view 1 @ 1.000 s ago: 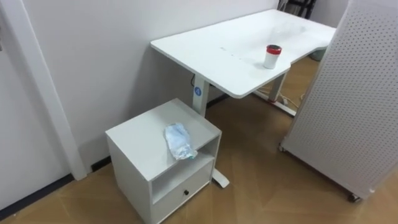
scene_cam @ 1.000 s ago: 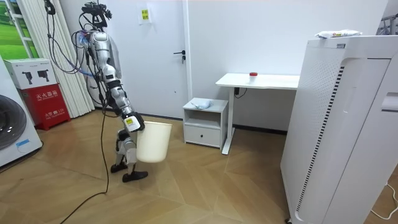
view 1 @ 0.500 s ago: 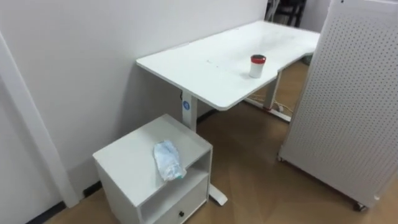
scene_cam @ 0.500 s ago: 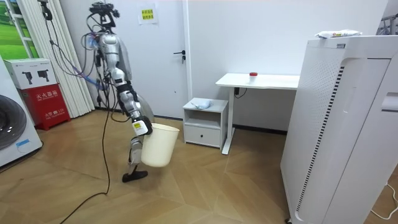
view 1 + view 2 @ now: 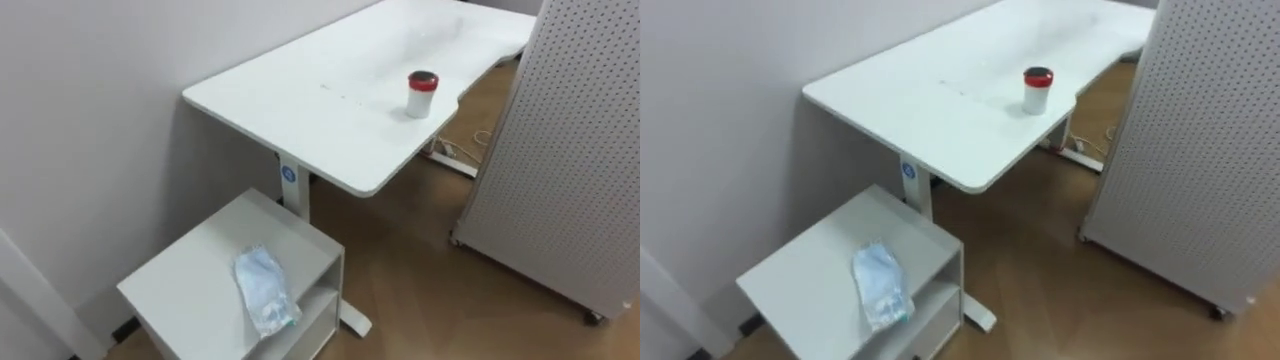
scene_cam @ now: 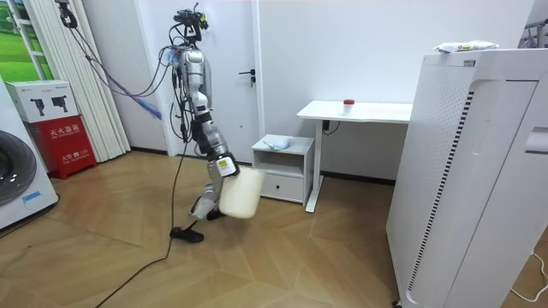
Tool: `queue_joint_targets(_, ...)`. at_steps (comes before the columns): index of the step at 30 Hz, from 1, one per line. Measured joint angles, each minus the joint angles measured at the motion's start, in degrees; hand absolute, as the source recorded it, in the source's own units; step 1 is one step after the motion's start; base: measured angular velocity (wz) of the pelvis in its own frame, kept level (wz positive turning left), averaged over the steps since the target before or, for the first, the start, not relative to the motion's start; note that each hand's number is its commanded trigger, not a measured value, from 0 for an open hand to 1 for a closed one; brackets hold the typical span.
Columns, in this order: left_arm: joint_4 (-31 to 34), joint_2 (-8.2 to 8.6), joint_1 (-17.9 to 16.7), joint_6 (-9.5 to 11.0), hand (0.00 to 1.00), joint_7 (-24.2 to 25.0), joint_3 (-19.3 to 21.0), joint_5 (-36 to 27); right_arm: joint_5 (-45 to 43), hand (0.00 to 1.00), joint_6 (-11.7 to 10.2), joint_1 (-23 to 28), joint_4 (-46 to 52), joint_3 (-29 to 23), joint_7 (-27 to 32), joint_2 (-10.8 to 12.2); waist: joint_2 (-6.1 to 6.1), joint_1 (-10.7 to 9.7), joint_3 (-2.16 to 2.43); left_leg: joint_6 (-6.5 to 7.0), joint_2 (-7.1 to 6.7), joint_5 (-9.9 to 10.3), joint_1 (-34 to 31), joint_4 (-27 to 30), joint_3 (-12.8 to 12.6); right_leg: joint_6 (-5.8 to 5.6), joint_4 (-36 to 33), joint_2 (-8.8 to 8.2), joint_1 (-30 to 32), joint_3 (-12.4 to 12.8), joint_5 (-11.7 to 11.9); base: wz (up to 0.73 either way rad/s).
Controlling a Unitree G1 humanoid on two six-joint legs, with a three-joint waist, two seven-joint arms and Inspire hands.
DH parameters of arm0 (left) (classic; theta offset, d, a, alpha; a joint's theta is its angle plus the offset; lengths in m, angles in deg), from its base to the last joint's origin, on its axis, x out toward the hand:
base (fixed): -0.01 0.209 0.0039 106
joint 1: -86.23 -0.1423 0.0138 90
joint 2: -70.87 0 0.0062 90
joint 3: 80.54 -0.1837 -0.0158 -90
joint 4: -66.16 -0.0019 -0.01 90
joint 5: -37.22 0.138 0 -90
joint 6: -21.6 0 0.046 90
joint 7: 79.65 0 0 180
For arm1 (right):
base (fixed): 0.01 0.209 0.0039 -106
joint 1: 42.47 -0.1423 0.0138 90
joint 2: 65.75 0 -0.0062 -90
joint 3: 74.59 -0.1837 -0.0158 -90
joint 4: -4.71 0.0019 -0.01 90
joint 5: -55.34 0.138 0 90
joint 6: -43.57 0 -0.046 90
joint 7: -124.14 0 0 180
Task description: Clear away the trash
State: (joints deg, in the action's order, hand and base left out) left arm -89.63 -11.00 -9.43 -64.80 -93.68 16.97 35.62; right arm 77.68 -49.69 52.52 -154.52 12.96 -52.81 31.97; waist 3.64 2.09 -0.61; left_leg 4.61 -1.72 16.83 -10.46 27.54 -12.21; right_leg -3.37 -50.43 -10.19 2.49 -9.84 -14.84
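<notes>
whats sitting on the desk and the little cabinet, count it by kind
crumpled plastic bag, on the cabinet: 1
red-lidded cup, on the desk: 1
total: 2

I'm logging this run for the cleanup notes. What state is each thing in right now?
Crumpled plastic bag, lying flat on the cabinet top, not yet picked up.
Small cabinet, shelf open, drawer shut.
Red-lidded cup, upright on the desk, lid on.
White bin, off the floor, tilted, carried by the robot.
Door, shut.
</notes>
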Motion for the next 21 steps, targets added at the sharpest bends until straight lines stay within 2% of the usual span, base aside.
queue_joint_targets(1,0.3,0.13,0.6,0.6,0.00,-0.5,-0.4,0.0,0.0,1.00,0.0,-0.7,-0.1,0.2,-0.1,0.0,-0.16,0.2,0.07,0.01,0.08,0.0,0.2,-0.6,0.0,0.23,-1.5,-0.37,1.9,-0.2,-0.6,-0.09)
queue_joint_targets(2,0.7,0.22,2.1,1.8,0.00,-1.5,-1.3,0.0,0.5,1.00,-0.2,-2.0,0.3,0.9,-0.4,0.0,-0.81,0.1,0.00,0.00,0.53,0.0,0.3,-1.5,0.4,0.58,-3.1,-0.78,6.1,-0.6,-2.7,-0.08)
queue_joint_targets(3,0.7,0.42,3.8,3.0,0.00,-2.0,-2.6,0.0,0.6,1.00,-0.7,-3.0,0.3,1.3,-0.7,-0.2,-1.94,-0.1,-0.47,-0.09,1.43,-0.1,0.6,-1.9,0.8,1.09,-2.0,-0.63,9.9,-0.7,-4.2,0.00)
queue_joint_targets(4,0.7,0.61,4.7,3.4,0.00,-2.2,-3.4,0.0,0.7,1.00,-1.0,-3.2,0.3,1.4,-0.7,-0.2,-2.18,-0.3,-0.32,-0.17,1.80,-0.1,0.7,-2.1,1.2,1.14,-0.2,-0.50,11.6,-0.7,-4.6,0.16)
queue_joint_targets(5,1.4,0.89,6.2,4.1,0.00,-2.7,-5.0,0.0,1.1,1.00,-1.4,-3.2,0.4,1.9,-0.5,-0.2,-2.59,-0.7,-0.24,-0.50,2.37,-0.2,1.0,-3.0,1.5,1.12,5.5,-0.30,13.9,-0.3,-4.5,0.24)
queue_joint_targets(6,1.9,1.00,7.3,5.0,0.00,-3.2,-5.9,0.0,1.3,1.00,-2.0,-3.5,0.4,1.9,-0.5,0.0,-2.54,-1.0,-0.20,-1.01,2.47,-0.4,1.4,-3.9,2.1,1.03,14.2,-0.14,15.2,0.8,-3.8,0.28)
queue_joint_targets(7,1.9,1.10,8.0,5.5,0.00,-3.3,-6.1,0.0,1.3,1.00,-2.3,-3.9,0.1,1.9,-0.5,0.1,-2.43,-1.5,-0.15,-1.29,2.49,-0.5,1.3,-4.1,2.5,0.86,18.9,0.20,15.4,1.6,-2.3,0.37)
queue_joint_targets(8,1.9,1.30,9.3,5.9,0.00,-3.6,-6.1,0.0,1.6,1.00,-2.8,-4.5,-0.5,2.1,-0.5,0.3,-2.19,-2.2,-0.18,-2.11,2.68,0.0,1.1,-3.6,3.5,-0.02,24.3,1.08,15.9,2.9,4.6,0.41)
queue_joint_targets(9,2.3,1.74,10.3,6.2,0.00,-4.3,-6.2,0.1,1.6,1.00,-3.4,-5.2,-1.2,2.5,-0.6,0.5,-2.44,-3.2,0.00,-3.22,3.27,0.1,0.6,-2.9,4.5,0.47,24.8,2.20,15.7,2.8,6.5,0.34)
queue_joint_targets(10,2.5,1.87,10.9,6.4,0.00,-4.6,-6.2,0.2,1.5,1.00,-3.6,-5.8,-1.9,2.6,-0.6,0.7,-2.54,-3.3,-0.01,-3.49,3.44,0.0,0.2,-2.9,4.5,0.80,25.0,2.83,15.7,2.3,6.6,0.13)
queue_joint_targets(12,2.8,1.95,13.7,7.3,0.00,-6.0,-6.1,3.7,-0.1,1.00,-4.2,-8.2,-4.0,4.3,-1.3,1.0,-2.74,-3.7,-0.24,-4.68,5.14,-0.7,-0.9,-4.1,4.4,2.17,27.3,4.68,16.1,1.8,7.5,-0.02)
queue_joint_targets(15,2.9,1.92,16.6,8.5,0.00,-8.2,-6.0,6.7,-0.1,1.00,-4.9,-9.8,-4.4,5.8,-1.8,0.9,-2.68,-4.4,-0.62,-5.25,6.13,-1.0,-1.8,-4.2,4.5,2.67,28.0,5.80,16.7,1.6,7.8,-0.06)
queue_joint_targets(16,3.0,1.91,17.1,8.6,0.00,-8.7,-6.0,6.9,-0.1,1.00,-5.0,-10.1,-4.4,5.9,-1.8,0.8,-2.71,-4.7,-0.74,-5.26,6.20,-1.0,-2.0,-4.1,4.6,2.71,28.0,5.87,16.8,1.6,7.8,0.00)
queue_joint_targets(18,3.1,1.66,19.6,9.5,0.00,-10.8,-6.6,8.1,-0.1,1.00,-5.1,-11.0,-4.5,8.0,-2.0,-0.2,-2.76,-5.0,-1.24,-5.37,6.19,-1.0,-3.2,-4.0,4.3,2.99,27.6,5.89,18.5,1.7,7.9,-0.06)
queue_joint_targets(21,2.8,1.01,22.8,10.2,0.00,-12.5,-7.2,8.5,0.0,1.00,-5.6,-12.3,-4.8,9.4,-2.0,-0.4,-2.62,-5.7,-1.96,-5.50,5.92,-1.0,-5.5,-3.7,3.8,3.12,26.7,5.38,21.4,1.8,8.4,-0.06)
